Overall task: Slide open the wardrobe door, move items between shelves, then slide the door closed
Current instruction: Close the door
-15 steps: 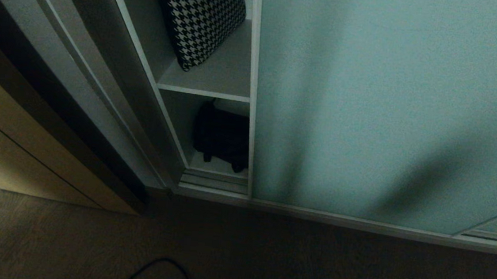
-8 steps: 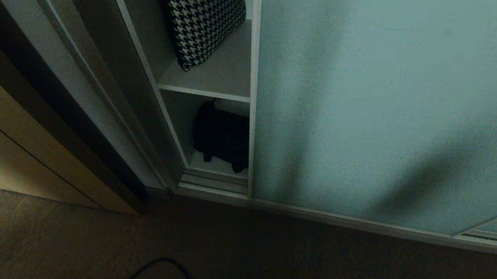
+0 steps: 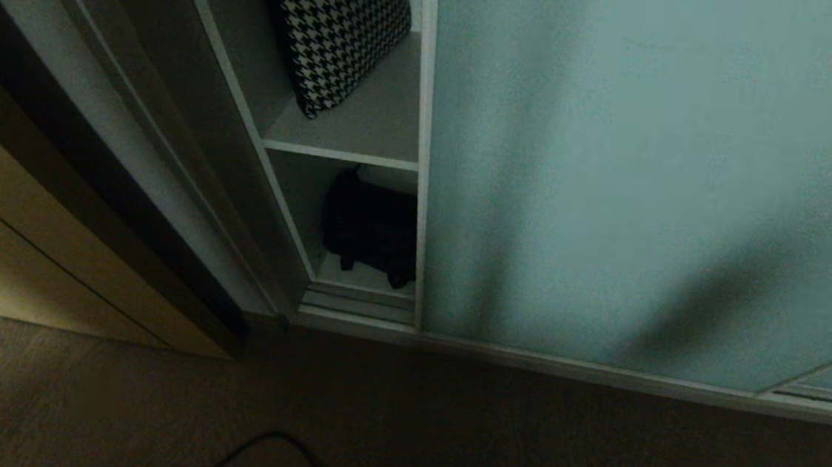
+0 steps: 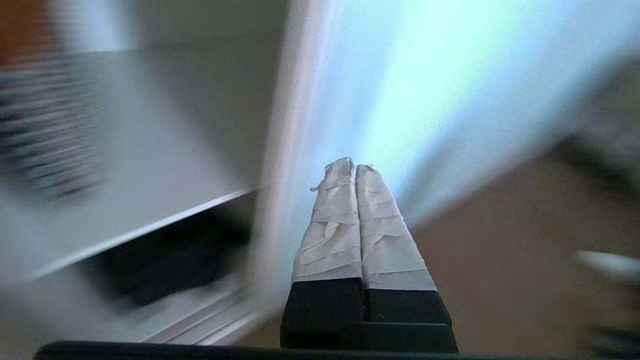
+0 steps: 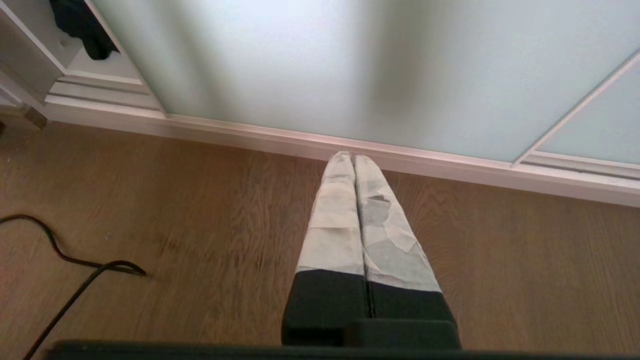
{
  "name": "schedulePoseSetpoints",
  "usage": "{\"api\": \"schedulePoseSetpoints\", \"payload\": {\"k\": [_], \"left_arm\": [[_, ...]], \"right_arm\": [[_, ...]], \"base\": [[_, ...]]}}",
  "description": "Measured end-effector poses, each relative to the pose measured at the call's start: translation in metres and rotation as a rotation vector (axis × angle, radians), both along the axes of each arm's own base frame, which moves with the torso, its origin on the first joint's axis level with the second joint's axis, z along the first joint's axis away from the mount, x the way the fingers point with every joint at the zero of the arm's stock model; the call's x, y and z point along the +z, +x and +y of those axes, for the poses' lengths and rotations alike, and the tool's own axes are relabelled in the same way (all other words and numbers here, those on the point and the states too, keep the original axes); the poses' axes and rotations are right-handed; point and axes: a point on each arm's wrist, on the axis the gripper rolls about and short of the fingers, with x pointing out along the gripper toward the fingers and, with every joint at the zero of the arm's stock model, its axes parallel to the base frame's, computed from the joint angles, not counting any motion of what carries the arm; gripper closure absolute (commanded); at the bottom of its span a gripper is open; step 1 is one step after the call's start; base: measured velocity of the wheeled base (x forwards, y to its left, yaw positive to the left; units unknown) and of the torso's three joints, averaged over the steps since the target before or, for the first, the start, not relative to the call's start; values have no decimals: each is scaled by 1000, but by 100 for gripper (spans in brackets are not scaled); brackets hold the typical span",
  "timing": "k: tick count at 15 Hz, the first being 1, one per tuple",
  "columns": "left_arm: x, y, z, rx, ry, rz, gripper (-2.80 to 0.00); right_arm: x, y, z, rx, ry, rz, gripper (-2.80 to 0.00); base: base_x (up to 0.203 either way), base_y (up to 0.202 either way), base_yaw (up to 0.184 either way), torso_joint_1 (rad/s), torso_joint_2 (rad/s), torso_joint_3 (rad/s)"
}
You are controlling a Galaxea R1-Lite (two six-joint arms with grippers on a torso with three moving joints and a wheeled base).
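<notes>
Head view: the door, frosted blue-green glass, covers most of the wardrobe, leaving a narrow gap open at its left edge. In that gap, an upper shelf carries a houndstooth cloth leaning upright beside the door's frame. Below that shelf, a black fabric piece sits on the lower shelf, partly hidden behind the door's edge. A beige cabinet stands well left of the door. A cable lies on the wood floor in front of the door. Neither arm shows.

Left wrist view: blurred. The left gripper has its jaws clenched together, holding nothing, and points at the door's left frame edge; whether it touches, I cannot tell. The shelf lies just beyond that edge.

Right wrist view: the right gripper hangs over the floor in front of the door, jaws clenched and empty, tips near the door's bottom rail. The black piece shows past the door's left edge, and the cable lies on the floor.
</notes>
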Motion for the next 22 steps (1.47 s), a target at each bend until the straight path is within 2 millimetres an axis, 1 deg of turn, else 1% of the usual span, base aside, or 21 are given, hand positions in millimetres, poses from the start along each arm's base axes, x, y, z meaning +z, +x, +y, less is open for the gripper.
{"api": "schedulePoseSetpoints", "payload": {"k": [1, 2, 4, 6, 8, 10, 12, 16, 18, 22], "left_arm": [[6, 19, -10, -94, -13, 29, 0], [10, 34, -21, -170, -29, 61, 0], [12, 53, -45, -293, -44, 113, 0], [11, 58, -65, -388, -53, 156, 0], [10, 60, -77, -434, -66, 186, 0], [7, 67, -85, -443, -67, 206, 0], [2, 79, -95, -414, -75, 228, 0], [-6, 109, -124, -269, -146, 202, 0], [-12, 124, -135, -206, -180, 183, 0], [-26, 149, -151, -172, -208, 155, 0]], "right_arm": [[0, 0, 0, 0, 0, 0, 0], [0, 0, 0, 0, 0, 0, 0], [0, 0, 0, 0, 0, 0, 0], [0, 0, 0, 0, 0, 0, 0], [0, 0, 0, 0, 0, 0, 0], [0, 0, 0, 0, 0, 0, 0], [0, 0, 0, 0, 0, 0, 0], [0, 0, 0, 0, 0, 0, 0], [0, 0, 0, 0, 0, 0, 0], [0, 0, 0, 0, 0, 0, 0]], "base": [[0, 0, 0, 0, 0, 0], [0, 0, 0, 0, 0, 0], [0, 0, 0, 0, 0, 0], [0, 0, 0, 0, 0, 0], [0, 0, 0, 0, 0, 0], [0, 0, 0, 0, 0, 0], [0, 0, 0, 0, 0, 0], [0, 0, 0, 0, 0, 0], [0, 0, 0, 0, 0, 0], [0, 0, 0, 0, 0, 0]]}}
